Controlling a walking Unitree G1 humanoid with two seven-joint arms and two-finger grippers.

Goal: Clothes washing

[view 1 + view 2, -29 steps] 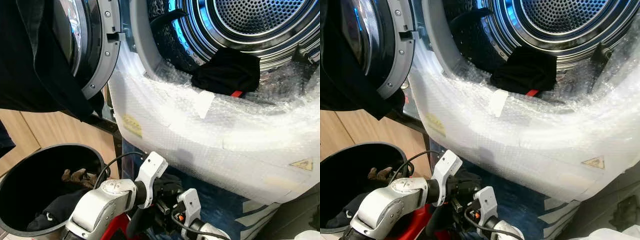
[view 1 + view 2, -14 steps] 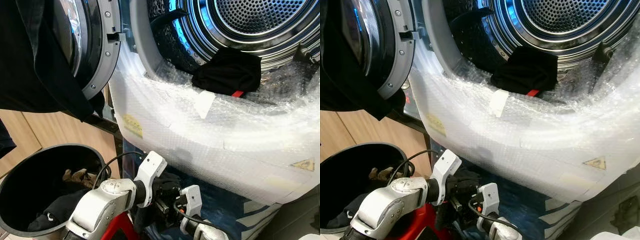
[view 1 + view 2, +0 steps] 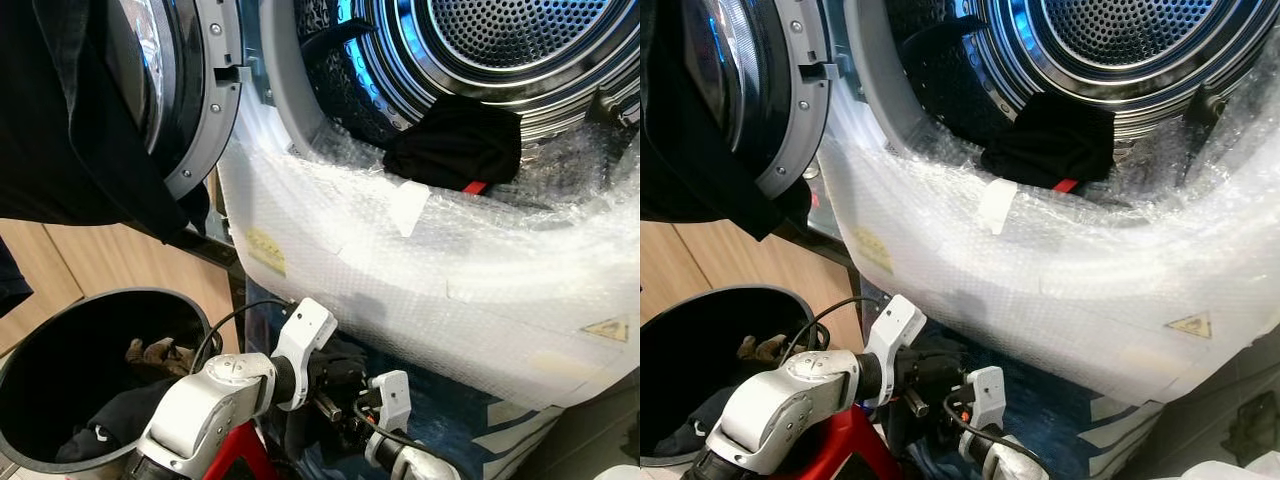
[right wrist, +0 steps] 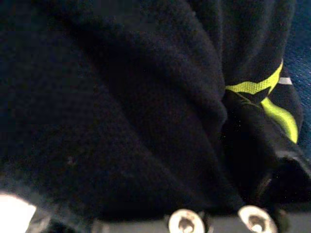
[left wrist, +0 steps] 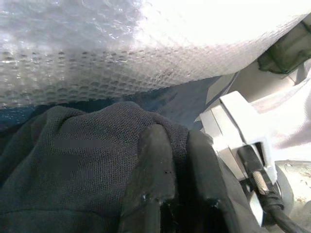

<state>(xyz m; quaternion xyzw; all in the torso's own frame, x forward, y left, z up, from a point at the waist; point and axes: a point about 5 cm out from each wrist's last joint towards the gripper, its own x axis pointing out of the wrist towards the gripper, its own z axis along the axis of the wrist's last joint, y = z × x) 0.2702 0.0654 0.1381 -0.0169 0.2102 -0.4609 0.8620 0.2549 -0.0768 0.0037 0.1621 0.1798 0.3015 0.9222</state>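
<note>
My left gripper (image 3: 338, 368) hangs low in front of the washing machine, under the bubble-wrapped door sill (image 3: 400, 270). It is shut on a dark mesh garment (image 5: 73, 160), whose cloth bunches over the two black fingers (image 5: 153, 165). My right gripper (image 3: 345, 412) is pressed up against the same bundle from the right. Against it lies dark knit fabric with a yellow-green stripe (image 4: 252, 87). Another black garment (image 3: 455, 140) with a red tag lies at the front lip of the steel drum (image 3: 520, 40).
The open round door (image 3: 195, 90) stands at the left with dark cloth (image 3: 70, 130) draped over it. A black bin (image 3: 50, 350) at lower left holds several dark clothes and a brown item (image 3: 150, 352). Wooden panelling (image 3: 100, 260) lies behind it.
My left arm has edged slightly right with the garment. My right wrist has shifted a little away from the left gripper. The garment in the drum has not moved.
</note>
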